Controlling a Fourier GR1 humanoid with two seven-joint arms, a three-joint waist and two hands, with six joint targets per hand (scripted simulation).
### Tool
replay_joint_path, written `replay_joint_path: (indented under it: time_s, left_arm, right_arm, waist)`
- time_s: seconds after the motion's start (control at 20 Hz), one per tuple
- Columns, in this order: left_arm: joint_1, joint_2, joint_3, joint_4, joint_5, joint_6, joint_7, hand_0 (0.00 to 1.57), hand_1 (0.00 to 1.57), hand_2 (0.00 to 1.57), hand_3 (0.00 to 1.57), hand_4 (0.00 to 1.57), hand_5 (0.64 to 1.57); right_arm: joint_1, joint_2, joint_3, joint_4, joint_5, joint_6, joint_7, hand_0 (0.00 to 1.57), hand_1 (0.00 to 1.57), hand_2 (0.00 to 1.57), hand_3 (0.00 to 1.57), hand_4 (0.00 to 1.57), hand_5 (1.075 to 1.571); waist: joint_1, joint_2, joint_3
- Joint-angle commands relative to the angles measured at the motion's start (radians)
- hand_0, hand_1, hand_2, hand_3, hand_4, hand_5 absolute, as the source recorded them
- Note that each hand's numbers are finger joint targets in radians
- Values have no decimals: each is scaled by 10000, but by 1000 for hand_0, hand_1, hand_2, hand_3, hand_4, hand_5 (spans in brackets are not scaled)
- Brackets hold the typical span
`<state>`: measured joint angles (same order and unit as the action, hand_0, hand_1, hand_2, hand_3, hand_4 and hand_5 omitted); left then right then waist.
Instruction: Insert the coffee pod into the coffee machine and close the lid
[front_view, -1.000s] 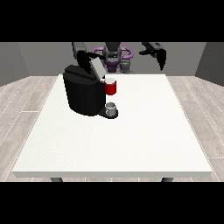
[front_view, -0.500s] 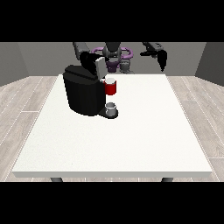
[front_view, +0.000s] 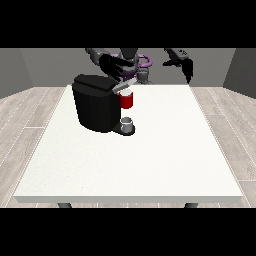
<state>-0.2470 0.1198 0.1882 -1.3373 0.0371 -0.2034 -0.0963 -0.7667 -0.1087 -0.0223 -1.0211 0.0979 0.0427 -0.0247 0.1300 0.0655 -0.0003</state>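
The black coffee machine (front_view: 97, 106) stands on the left half of the white table (front_view: 165, 150). Its grey lid (front_view: 128, 85) lies low over the top, tilted only slightly. Below the lid, a red part (front_view: 127, 100) shows at the machine's front; I cannot tell the coffee pod apart from it. A small grey cup (front_view: 128, 123) sits on the machine's base. The hand at the view's left (front_view: 113, 67) hovers just behind and above the lid with its fingers stretched out. The hand at the view's right (front_view: 183, 64) is raised over the table's far right edge, fingers relaxed and holding nothing.
The robot's torso (front_view: 137, 62) is behind the table's far edge. Wooden floor surrounds the table on both sides.
The grey lid has swung down from a raised tilt to nearly flat over the machine. The hand at the view's left has followed it to the right. The other hand has barely shifted.
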Motion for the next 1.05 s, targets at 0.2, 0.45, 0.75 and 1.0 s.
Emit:
replay_joint_path:
  time_s: [0.2,0.45,0.75,1.0]
  left_arm:
    - [-535,-158,-259,175,-69,256,-179,0,0,0,0,0,1571]
    - [-220,135,48,451,-54,144,-1222,0,0,0,0,202,1571]
    - [-84,-326,-349,275,-4,302,-575,0,0,0,0,192,1571]
    - [886,-395,-219,611,-226,663,-766,0,0,0,0,192,1571]
  right_arm:
    - [-1007,327,106,305,615,-537,-74,0,0,0,0,142,1571]
    - [-564,631,452,-131,520,-3,-539,0,0,0,0,30,1571]
    - [1497,1076,1601,-912,-849,-162,-1367,0,0,0,0,275,1571]
    - [3649,1084,2045,-1688,-1912,-277,-1227,0,0,0,0,157,1571]
  waist:
    - [137,345,2]
    - [-239,67,0]
    - [-502,-1145,5]
    - [-1332,-2008,4]
